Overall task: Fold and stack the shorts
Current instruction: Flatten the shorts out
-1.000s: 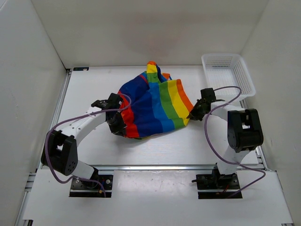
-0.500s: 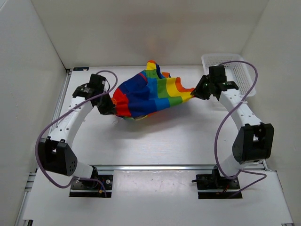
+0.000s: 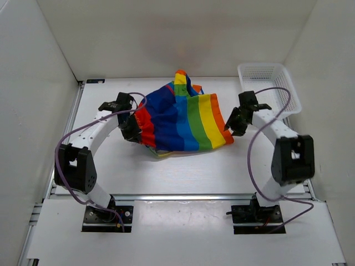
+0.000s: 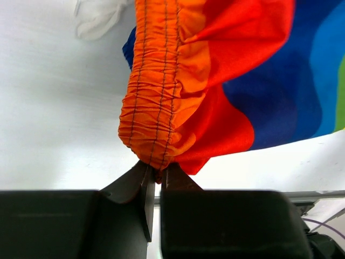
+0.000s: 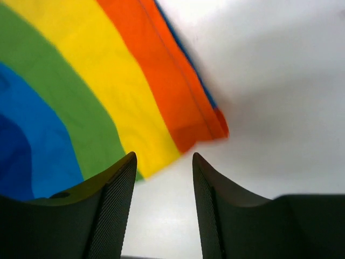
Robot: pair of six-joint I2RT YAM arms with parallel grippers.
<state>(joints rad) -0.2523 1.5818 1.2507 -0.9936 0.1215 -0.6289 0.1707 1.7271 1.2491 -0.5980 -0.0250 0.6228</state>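
The rainbow-striped shorts (image 3: 183,119) lie rumpled in the middle of the table, with a peak of fabric standing up at the far side. My left gripper (image 3: 132,132) is shut on the gathered orange waistband (image 4: 153,108) at the shorts' left edge. My right gripper (image 3: 232,126) is open and empty just right of the shorts' orange edge. In the right wrist view the orange corner (image 5: 207,121) lies on the table beyond the spread fingers (image 5: 116,194), not between them.
A white mesh basket (image 3: 269,86) stands at the far right corner, close behind the right arm. White walls enclose the table on the left, back and right. A metal rail runs along the near edge.
Both arms lifted and stretched the shorts towards the back, then brought them down. The right gripper has let go of the orange edge and opened. The left keeps its hold.
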